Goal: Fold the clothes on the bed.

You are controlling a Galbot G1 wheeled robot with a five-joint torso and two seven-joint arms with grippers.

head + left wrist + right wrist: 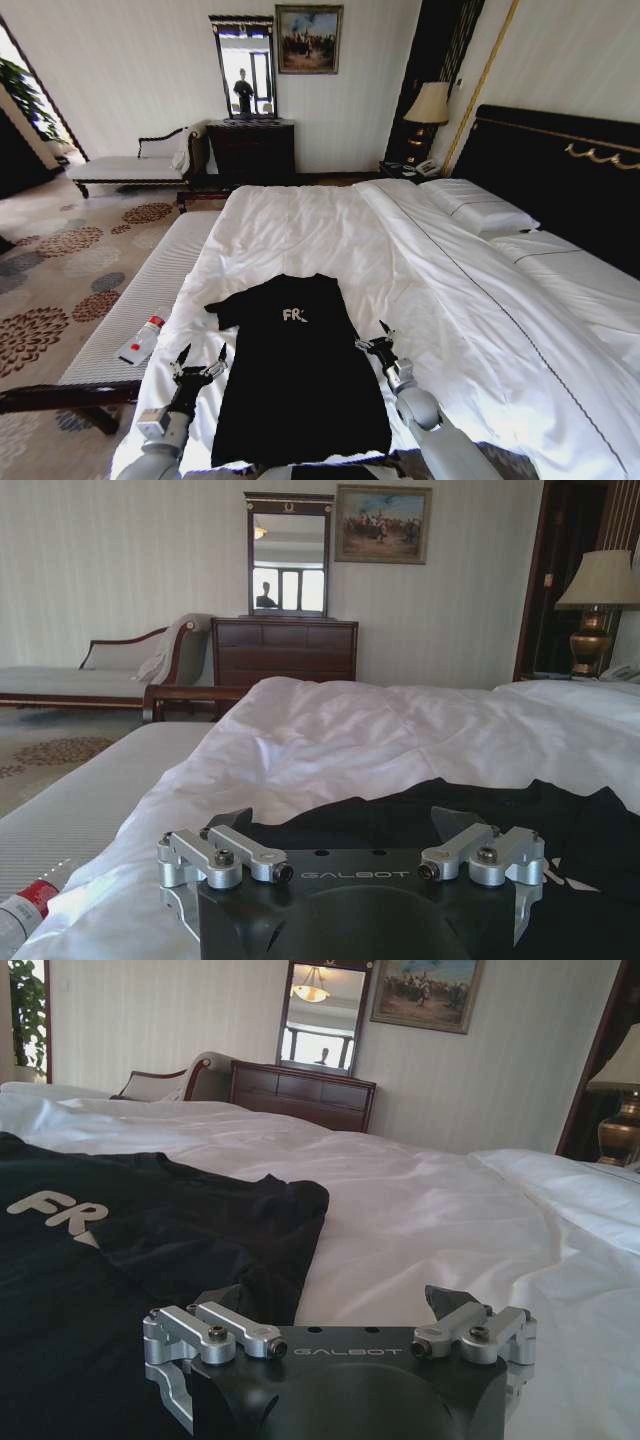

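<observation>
The clothes are one black T-shirt [295,370] lying flat, collar away from me, on the near part of the white bed [330,225]. Only "FR" of its white lettering shows. My left gripper [203,357] is open just off the shirt's left edge, below the sleeve. My right gripper [372,335] is open at the shirt's right edge. In the left wrist view the open gripper [345,825] hovers over the duvet [330,730] with the shirt [570,820] just ahead. The right wrist view has its open gripper [335,1305] over the shirt's edge [150,1250].
A narrow white-cushioned bench [130,310] runs along the bed's left side, with a red-labelled bottle [142,342] on it. Pillows [480,208] and the dark headboard [560,170] are to the right. A chaise [130,165], dresser [250,150] and lamp [430,105] line the far wall.
</observation>
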